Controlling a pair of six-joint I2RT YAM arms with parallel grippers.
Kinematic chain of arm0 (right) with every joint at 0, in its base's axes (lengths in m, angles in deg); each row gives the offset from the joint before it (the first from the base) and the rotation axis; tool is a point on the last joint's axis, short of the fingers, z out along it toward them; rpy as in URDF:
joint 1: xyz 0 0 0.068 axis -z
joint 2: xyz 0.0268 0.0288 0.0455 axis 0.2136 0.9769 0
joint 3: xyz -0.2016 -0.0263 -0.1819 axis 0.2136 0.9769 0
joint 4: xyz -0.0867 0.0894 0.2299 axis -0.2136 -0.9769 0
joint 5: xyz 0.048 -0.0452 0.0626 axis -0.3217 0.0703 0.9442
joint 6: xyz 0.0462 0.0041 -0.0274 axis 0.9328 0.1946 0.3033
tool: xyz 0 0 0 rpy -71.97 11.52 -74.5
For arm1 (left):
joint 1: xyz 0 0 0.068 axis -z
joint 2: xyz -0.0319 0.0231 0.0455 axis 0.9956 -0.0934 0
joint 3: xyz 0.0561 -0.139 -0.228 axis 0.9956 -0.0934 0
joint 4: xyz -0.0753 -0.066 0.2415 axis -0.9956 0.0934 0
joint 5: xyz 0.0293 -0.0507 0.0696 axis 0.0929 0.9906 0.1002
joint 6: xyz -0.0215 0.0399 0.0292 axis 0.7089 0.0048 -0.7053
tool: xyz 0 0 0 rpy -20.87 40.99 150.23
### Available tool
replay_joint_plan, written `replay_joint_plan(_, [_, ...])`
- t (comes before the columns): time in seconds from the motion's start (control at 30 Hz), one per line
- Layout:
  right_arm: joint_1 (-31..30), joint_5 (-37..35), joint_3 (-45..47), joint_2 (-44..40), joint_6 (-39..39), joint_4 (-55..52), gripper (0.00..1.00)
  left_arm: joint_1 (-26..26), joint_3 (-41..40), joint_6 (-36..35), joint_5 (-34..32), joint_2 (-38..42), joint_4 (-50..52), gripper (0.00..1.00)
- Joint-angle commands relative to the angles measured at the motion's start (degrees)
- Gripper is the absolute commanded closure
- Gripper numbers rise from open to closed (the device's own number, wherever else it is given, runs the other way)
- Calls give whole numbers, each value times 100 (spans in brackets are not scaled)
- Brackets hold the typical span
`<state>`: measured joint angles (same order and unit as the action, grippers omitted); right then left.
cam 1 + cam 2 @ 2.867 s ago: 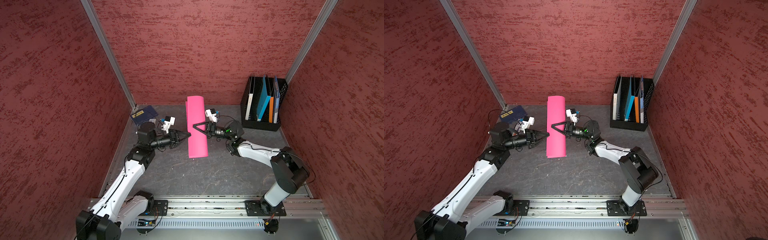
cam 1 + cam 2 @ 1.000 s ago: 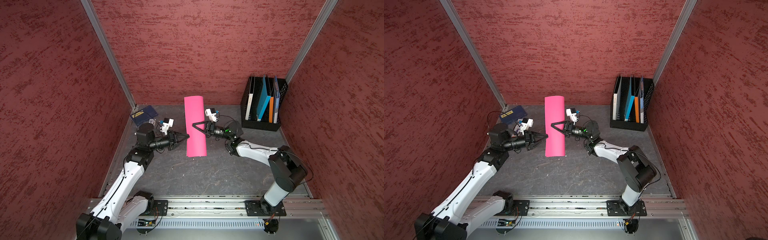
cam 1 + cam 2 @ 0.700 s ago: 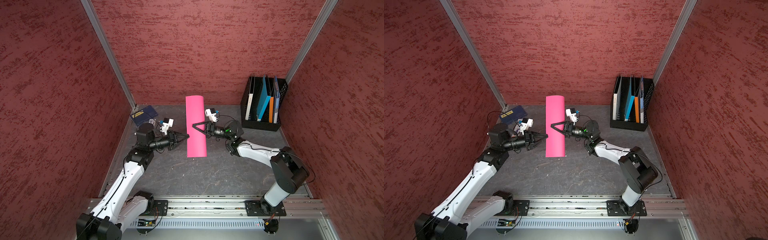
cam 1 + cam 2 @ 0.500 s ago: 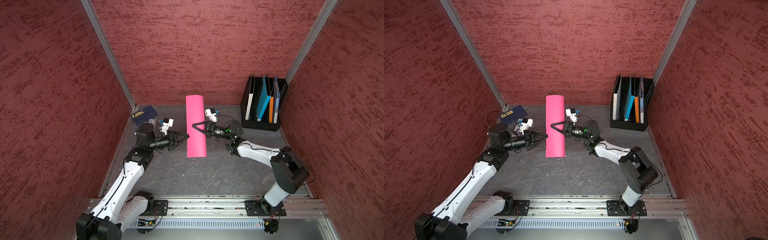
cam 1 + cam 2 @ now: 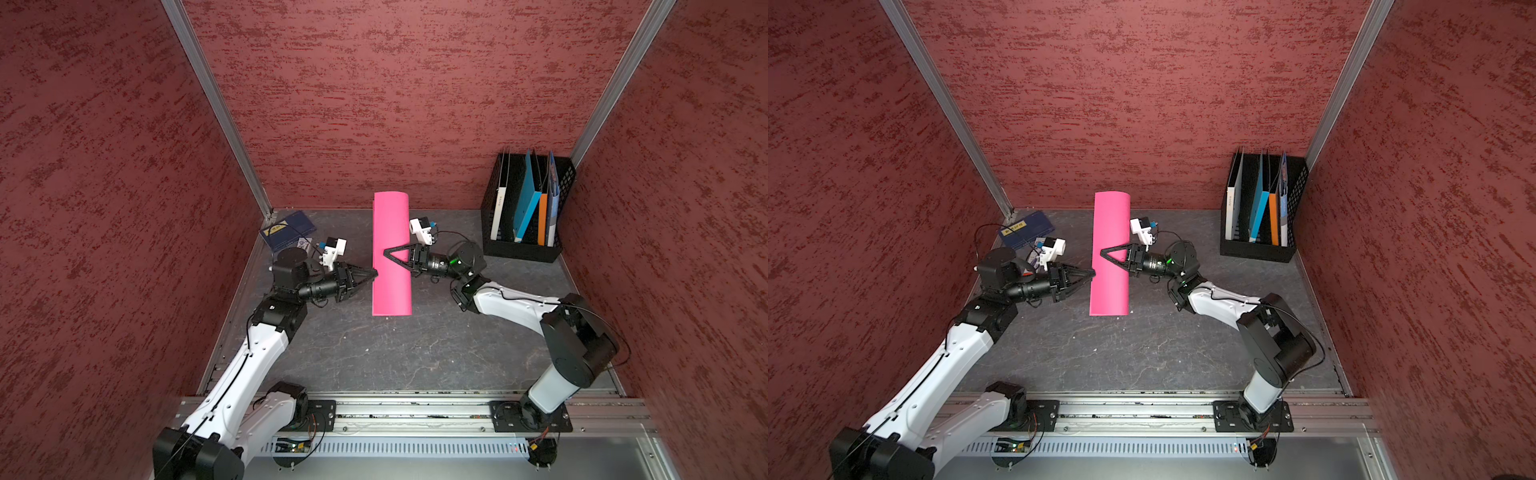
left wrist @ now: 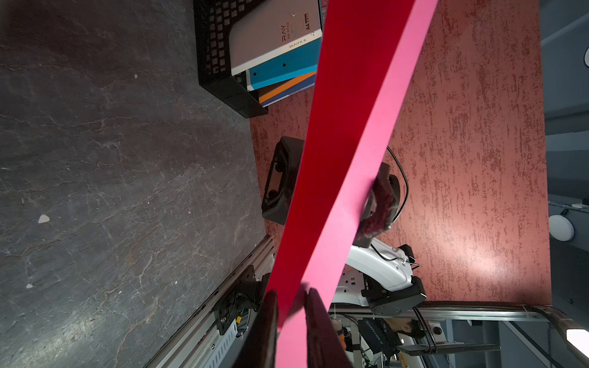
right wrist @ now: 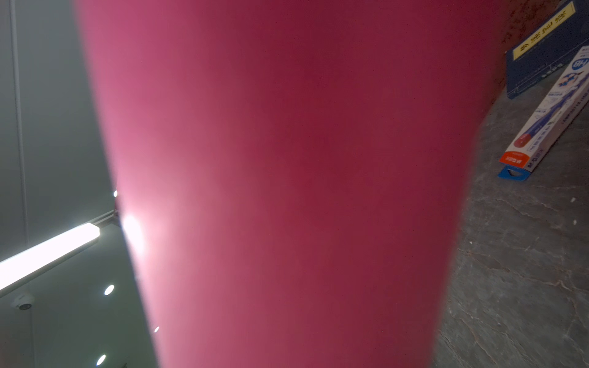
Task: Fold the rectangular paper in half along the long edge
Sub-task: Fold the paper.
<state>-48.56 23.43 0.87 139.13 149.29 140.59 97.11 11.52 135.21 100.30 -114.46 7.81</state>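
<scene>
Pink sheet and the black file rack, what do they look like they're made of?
Pink sheet: thin matte paper; it bows smoothly and lamp light glows through it. Black file rack: likely rigid plastic, possibly metal; perforated grid wall, dull finish.

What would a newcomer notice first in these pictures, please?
The bright pink paper, bent into a loose curve, is held above the dark tabletop mid-scene. The left gripper pinches one side while the right gripper straddles the other. A black file rack with coloured folders stands in the far right corner.
</scene>
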Motion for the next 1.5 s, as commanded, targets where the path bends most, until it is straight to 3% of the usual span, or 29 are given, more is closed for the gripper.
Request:
replay_joint_plan(0.0, [-25,67,-52,-66,-9,184,54,-34,-22,-15,80,64,-153,81])
replay_joint_plan(0.47, [-25,111,8,-170,-169,-4,58,-52,164,-94,107,107,24,80])
replay_joint_plan(0.93, [2,258,5,-253,42,265,60,-382,546,-332,282,85,374,65])
replay_joint_plan(1.1, [4,331,-6,-172,487,827,60,-521,661,-287,308,43,226,62])
replay_joint_plan(1.27, [10,132,31,212,1373,2060,60,-534,818,26,292,-152,-380,60])
replay_joint_plan(1.47, [1,85,-10,251,1472,2131,60,-542,1071,160,213,-131,-620,59])
